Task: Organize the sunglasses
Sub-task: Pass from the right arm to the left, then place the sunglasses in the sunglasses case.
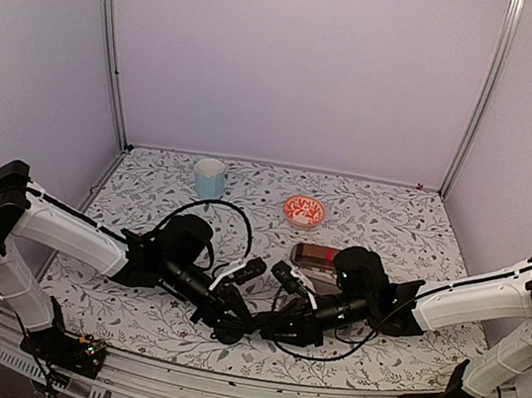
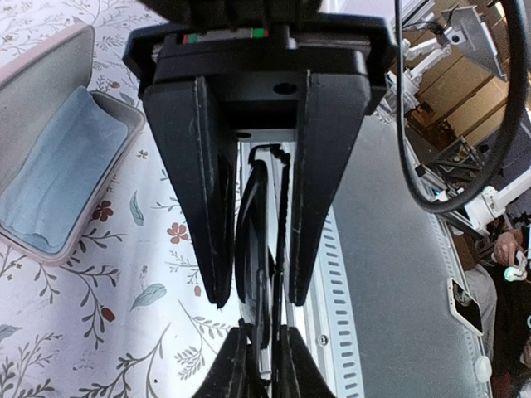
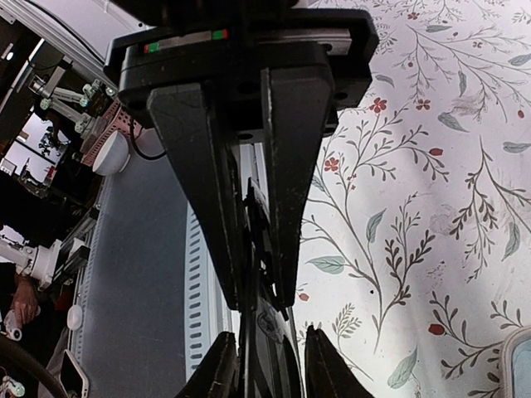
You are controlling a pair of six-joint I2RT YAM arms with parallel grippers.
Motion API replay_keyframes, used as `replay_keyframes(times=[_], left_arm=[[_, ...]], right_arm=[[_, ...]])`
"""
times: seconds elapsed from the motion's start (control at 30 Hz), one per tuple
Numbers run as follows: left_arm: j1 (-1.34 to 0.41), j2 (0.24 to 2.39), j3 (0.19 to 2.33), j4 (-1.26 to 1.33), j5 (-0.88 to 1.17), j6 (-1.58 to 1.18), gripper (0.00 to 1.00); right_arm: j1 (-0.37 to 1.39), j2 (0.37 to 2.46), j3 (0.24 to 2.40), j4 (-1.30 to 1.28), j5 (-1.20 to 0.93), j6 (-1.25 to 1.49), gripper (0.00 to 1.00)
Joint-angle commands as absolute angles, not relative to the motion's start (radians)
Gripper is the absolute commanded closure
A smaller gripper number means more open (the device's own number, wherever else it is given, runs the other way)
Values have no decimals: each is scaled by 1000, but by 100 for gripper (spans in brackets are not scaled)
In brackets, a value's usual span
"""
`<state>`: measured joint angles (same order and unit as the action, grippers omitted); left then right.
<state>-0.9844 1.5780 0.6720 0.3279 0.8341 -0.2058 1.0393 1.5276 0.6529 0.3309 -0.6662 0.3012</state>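
Two grippers: the left gripper [image 2: 253, 294] and right gripper [image 3: 259, 298] are met tip to tip, in front of the brown case [image 1: 317, 257] and to its left.
Left gripper: closing on the black sunglasses [image 2: 249, 236].
Right gripper: clamped on the same folded pair from the opposite side.
Black sunglasses: between both grippers, nearer the arm bases than the brown case.
Pink case [image 2: 50, 166]: laid open, a blue cloth [image 2: 62, 170] inside.
Bowl [image 1: 304, 210]: just behind the brown case.
Mug [image 1: 209, 179]: behind it, further left.
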Motion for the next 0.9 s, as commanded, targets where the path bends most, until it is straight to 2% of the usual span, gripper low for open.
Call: replay_keyframes(times=[0.0,0.33,0.57,0.87], left_arm=[[-989,1572,683,334,844,-195,89],[-968,1543,682,326,830,-182,91],[-947,1519,704,290,754,-134,91],[-965,1579,842,212,587,37,94]], right_arm=[[1034,1529,639,354,-663,311,67],[1021,1445,570,342,-599,329,31],[995,1314,527,276,-511,349,28],[868,1094,608,-22,-324,420,29]])
